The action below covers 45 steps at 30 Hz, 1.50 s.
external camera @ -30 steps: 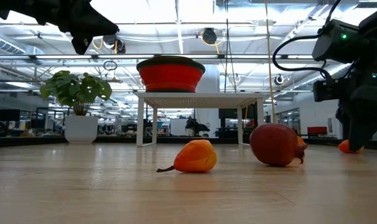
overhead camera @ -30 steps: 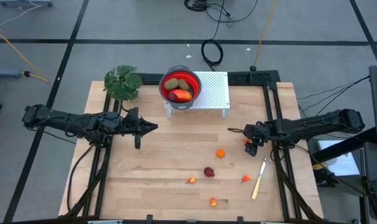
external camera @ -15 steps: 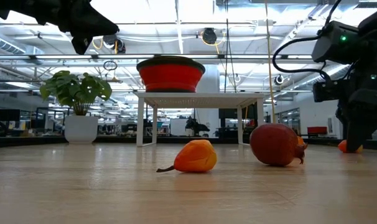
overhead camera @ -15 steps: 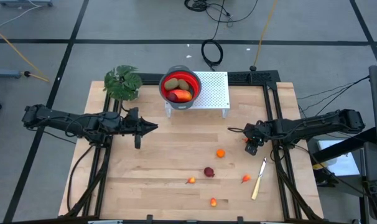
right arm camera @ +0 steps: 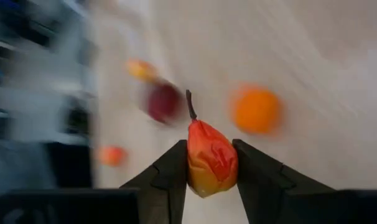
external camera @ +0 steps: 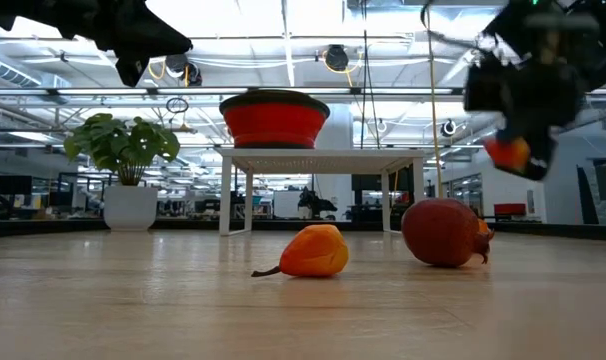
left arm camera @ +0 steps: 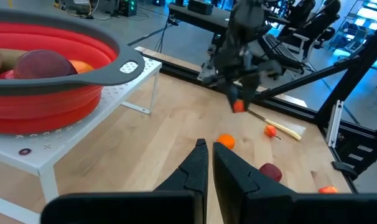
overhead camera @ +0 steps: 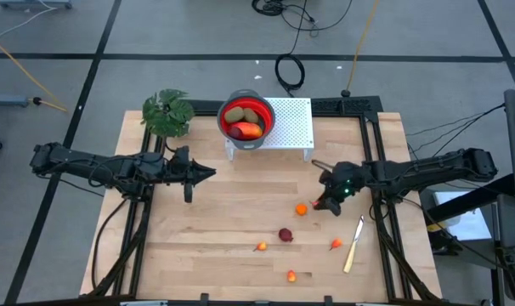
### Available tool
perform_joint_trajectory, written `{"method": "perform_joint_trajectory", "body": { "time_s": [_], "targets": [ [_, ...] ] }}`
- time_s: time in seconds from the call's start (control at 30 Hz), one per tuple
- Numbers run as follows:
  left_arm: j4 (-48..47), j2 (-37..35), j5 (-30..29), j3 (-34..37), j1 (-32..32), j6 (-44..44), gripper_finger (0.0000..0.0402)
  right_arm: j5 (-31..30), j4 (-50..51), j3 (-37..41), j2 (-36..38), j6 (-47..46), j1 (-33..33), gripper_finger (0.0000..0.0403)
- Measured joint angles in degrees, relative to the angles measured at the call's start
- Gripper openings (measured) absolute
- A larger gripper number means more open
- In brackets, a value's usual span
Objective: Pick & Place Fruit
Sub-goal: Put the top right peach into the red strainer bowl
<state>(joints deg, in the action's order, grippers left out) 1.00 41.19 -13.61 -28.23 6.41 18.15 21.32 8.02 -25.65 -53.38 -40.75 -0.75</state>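
Observation:
My right gripper (overhead camera: pixel 329 205) hangs above the table's right half, shut on a small red-orange fruit (right arm camera: pixel 211 157) with a dark stem; the low view also shows this fruit (external camera: pixel 508 153) in the air. An orange round (overhead camera: pixel 301 209), a dark red round (overhead camera: pixel 285 235) and three small orange bits (overhead camera: pixel 260 246) (overhead camera: pixel 336 244) (overhead camera: pixel 291 274) lie on the wood. The red bowl (overhead camera: pixel 263 113) on the white stand (overhead camera: pixel 293 127) holds olive-brown and red-orange fruit. My left gripper (overhead camera: pixel 212 174) hovers shut left of centre, holding nothing. My right gripper pinches the fruit's broad body (right arm camera: pixel 195 158) between its two fingers (right arm camera: pixel 173 171), one on each side. The stem (right arm camera: pixel 190 104) points away from the gripper. The fingers slant down from the table's right side. The fruit is lifted clear of the table.
A pale-handled knife (overhead camera: pixel 353 244) lies near the right edge. A leafy green plant (overhead camera: pixel 166 112) stands at the far left, beside the bowl. Bare wood stretches across the table's near left (overhead camera: pixel 198 246).
My right gripper has taken hold of the small red-orange fruit and risen with it, swinging toward the table's middle and tipping from pointing steeply down to a shallower slant. The fruit, which lay on the wood by the fingers, now hangs clear of the table.

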Motion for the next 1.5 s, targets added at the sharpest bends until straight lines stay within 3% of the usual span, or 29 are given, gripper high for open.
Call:
{"method": "perform_joint_trajectory", "body": {
  "time_s": [0.37,0.63,0.8,1.17,1.5],
  "targets": [
    [0.7,0.0,0.0,0.0,0.0,0.7,0.0021,3.1,-40.5,0.0,0.0,-3.2,0.0,0.0113],
    [0.6,0.0,0.0,0.0,0.0,1.6,0.0021,3.1,-59.7,-0.1,0.0,8.2,0.0,0.0109],
    [0.6,0.0,0.0,0.0,0.0,3.0,0.0021,3.0,-64.4,-0.1,0.1,19.0,0.0,0.0111],
    [0.6,0.0,0.1,0.0,0.0,9.3,0.0021,2.8,-64.8,-0.1,0.0,43.0,0.0,0.0111],
    [0.6,0.0,1.2,0.0,0.0,12.4,0.0021,2.5,-64.8,-0.1,0.1,47.4,0.0,0.0110]
  ]
}}
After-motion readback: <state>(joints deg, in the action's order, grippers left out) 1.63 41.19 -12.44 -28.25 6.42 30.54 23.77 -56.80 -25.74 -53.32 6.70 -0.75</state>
